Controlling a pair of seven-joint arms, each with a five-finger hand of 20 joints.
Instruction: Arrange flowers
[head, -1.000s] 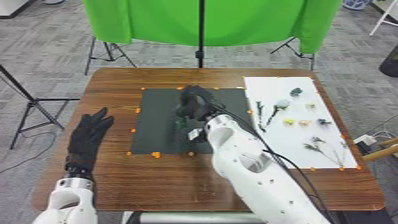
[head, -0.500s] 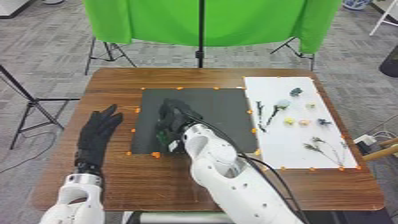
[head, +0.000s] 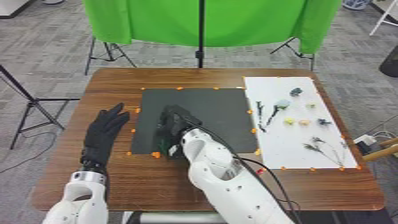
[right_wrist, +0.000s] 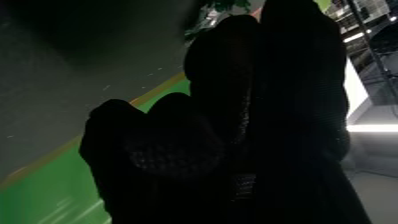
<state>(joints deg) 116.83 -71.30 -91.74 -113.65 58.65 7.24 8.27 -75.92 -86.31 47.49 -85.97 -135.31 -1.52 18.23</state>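
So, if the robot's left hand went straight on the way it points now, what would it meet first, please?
The way ahead of the left hand looks free over the table, passing left of the dark sheet, though its height is unclear, so it might brush the wood.

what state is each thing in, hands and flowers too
left hand: open, fingers straight
right hand: over the dark mat, grip unclear
green leaves: partly hidden behind the right hand
dark mat: flat, partly covered
white sheet: flat, taped at its edges
pale blue flower: lying on the sheet
yellow flower head: lying on the sheet, loose
green cloth: hanging
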